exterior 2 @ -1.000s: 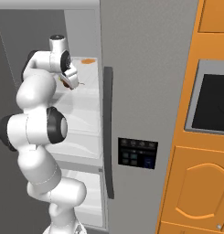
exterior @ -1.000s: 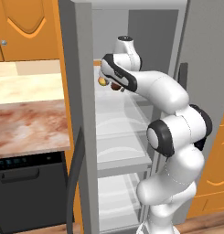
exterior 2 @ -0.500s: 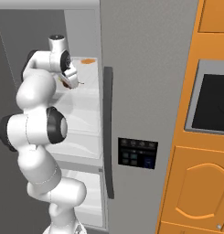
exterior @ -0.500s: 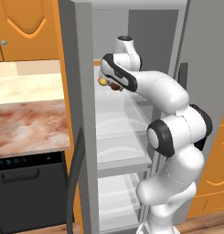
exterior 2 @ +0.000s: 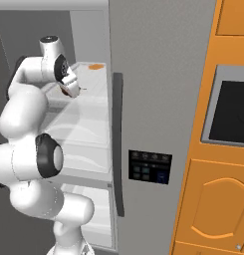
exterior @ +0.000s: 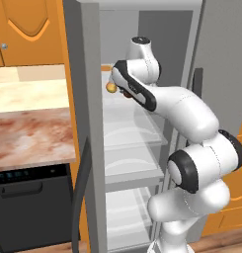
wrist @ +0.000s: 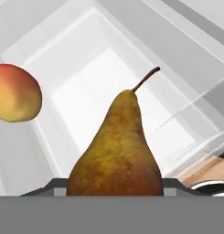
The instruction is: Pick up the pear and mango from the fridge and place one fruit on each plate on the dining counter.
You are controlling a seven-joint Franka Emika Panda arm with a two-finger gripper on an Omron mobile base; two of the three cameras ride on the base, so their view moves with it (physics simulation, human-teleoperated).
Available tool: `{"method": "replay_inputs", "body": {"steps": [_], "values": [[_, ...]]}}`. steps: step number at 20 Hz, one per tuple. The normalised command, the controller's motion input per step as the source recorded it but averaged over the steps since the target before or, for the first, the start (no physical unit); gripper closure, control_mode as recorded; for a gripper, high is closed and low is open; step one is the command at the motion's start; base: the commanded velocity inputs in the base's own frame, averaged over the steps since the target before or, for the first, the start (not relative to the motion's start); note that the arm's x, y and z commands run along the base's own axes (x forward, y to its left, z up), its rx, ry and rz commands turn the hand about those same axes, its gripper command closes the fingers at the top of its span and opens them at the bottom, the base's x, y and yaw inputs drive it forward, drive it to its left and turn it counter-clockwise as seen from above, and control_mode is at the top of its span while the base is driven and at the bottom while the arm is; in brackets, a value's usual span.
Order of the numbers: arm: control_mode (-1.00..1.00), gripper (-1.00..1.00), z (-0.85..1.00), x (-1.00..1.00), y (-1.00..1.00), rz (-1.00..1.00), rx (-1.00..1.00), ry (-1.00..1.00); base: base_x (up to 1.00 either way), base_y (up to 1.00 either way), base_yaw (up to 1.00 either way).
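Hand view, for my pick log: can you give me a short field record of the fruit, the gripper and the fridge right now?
held fruit: brown-green pear with thin stem, centred between the fingers
gripper: two-finger gripper closed on the pear, inside the fridge
other fruit: yellow-orange mango with red blush, apart from the pear
fridge: tall grey steel fridge, door open, pale interior

gripper (exterior 2: 73, 90) jaws narrowed from wide open a second ago to closed against the pear (wrist: 115, 151) sitting between them, arm shifted to a new pose, hand still inside the fridge (exterior: 88, 128), mango (wrist: 15, 93) unmoved off to the pincer's side
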Motion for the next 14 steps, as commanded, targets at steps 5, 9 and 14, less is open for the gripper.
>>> {"method": "replay_inputs", "body": {"steps": [5, 9, 14], "values": [[-1.0, 1.0, 0.39, -1.0, 0.0, 0.19, -0.09, -0.17, 0.0, 0.0, 0.0], [-1.0, 1.0, 0.49, -1.0, -0.16, 0.25, -0.01, -0.12, 0.0, 0.0, 0.0], [-1.0, 1.0, 0.37, -0.96, -0.27, 0.11, 0.0, -0.03, 0.0, 0.0, 0.0]]}}
